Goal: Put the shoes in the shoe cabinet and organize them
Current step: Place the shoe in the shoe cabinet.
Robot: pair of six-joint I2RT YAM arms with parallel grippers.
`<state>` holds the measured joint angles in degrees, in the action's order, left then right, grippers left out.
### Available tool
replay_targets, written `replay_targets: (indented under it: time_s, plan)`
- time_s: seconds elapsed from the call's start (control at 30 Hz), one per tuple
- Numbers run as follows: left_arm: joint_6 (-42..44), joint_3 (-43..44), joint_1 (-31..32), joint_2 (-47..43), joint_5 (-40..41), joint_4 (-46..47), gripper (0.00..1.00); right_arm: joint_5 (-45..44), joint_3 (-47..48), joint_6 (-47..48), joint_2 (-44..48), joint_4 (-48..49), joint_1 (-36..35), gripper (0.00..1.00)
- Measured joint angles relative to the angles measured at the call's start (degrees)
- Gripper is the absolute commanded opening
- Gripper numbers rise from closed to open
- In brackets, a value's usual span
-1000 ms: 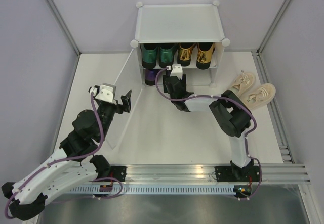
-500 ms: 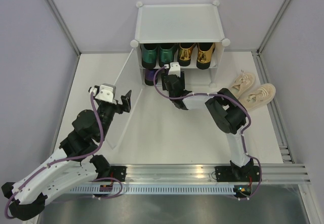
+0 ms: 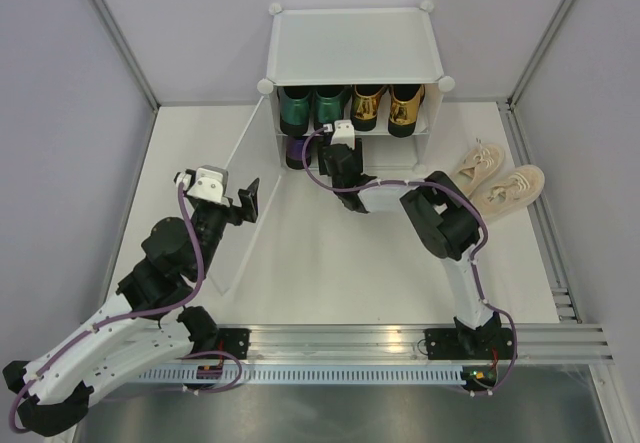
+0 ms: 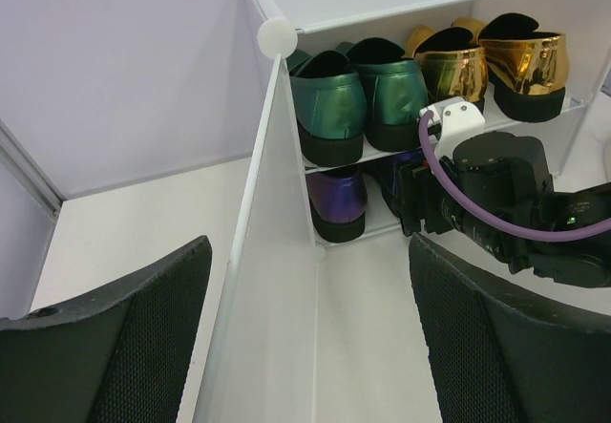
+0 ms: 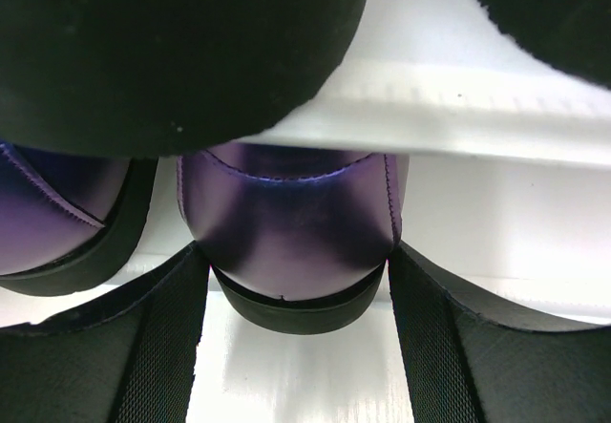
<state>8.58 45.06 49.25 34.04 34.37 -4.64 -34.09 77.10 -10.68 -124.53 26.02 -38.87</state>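
Top shelf (image 5: 430, 98): glossy green loafers (image 4: 358, 98), shiny gold loafers (image 4: 496, 60).
Left tool (image 4: 310, 337): stood wide around flat frosted door panel (image 4: 272, 251).
Right tool (image 5: 291, 337): held dark purple pointed shoe (image 5: 286, 222) by its heel.

Left claw (image 4: 308, 251) gapes; right claw (image 5: 293, 270), arm (image 3: 392, 195) outstretched, grips at wide spread.
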Motion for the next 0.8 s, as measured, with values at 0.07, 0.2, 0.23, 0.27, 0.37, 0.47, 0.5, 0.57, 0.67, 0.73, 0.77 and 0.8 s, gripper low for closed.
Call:
replay_targets:
  time_s: [0.07,0.2,0.23,0.27,0.37,0.47,0.5,0.57,0.67,0.73,0.77,0.8]
  plan:
    - [0.0,0.0,0.0,0.0,0.0,0.0,0.87,0.2,0.3,0.0,-0.3,0.0,0.0,0.31]
    - [0.0,0.0,0.0,-0.1,0.0,0.0,0.87,0.4,1.2,0.0,-1.2,-0.1,0.1,0.32]
    - [0.0,0.0,0.0,-0.1,0.0,0.0,0.87,0.5,1.3,-0.1,-1.2,-0.3,0.1,0.32]
    - [0.0,0.0,0.0,-0.1,0.0,0.0,0.87,0.6,1.4,-0.1,-1.3,-0.4,0.1,0.32]
    - [0.0,0.0,0.0,-0.1,0.0,0.0,0.87,0.8,1.6,-0.3,-1.6,-0.3,0.2,0.34]
    - [0.0,0.0,0.0,-0.2,0.0,0.0,0.87,1.0,1.7,-0.6,-1.8,-0.3,0.2,0.38]
    - [0.0,0.0,0.0,-0.3,0.0,0.0,0.87,1.0,1.7,-0.7,-1.9,-0.4,0.2,0.38]
    - [0.0,0.0,0.0,-0.3,0.0,0.0,0.87,1.2,1.7,-1.0,-2.0,-0.4,0.2,0.39]
    - [0.0,0.0,0.0,-0.5,0.0,0.0,0.87,1.4,1.7,-1.3,-2.0,-0.3,0.2,0.41]
    - [0.0,0.0,0.0,-0.5,0.0,0.0,0.87,1.6,1.7,-1.6,-2.0,-0.4,0.3,0.46]
    - [0.0,0.0,0.0,-0.5,0.0,0.0,0.87,1.7,1.7,-1.7,-2.0,-0.4,0.3,0.49]
    - [0.0,0.0,0.0,-0.5,0.0,0.0,0.87,1.8,1.7,-1.7,-2.0,-0.4,0.4,0.52]
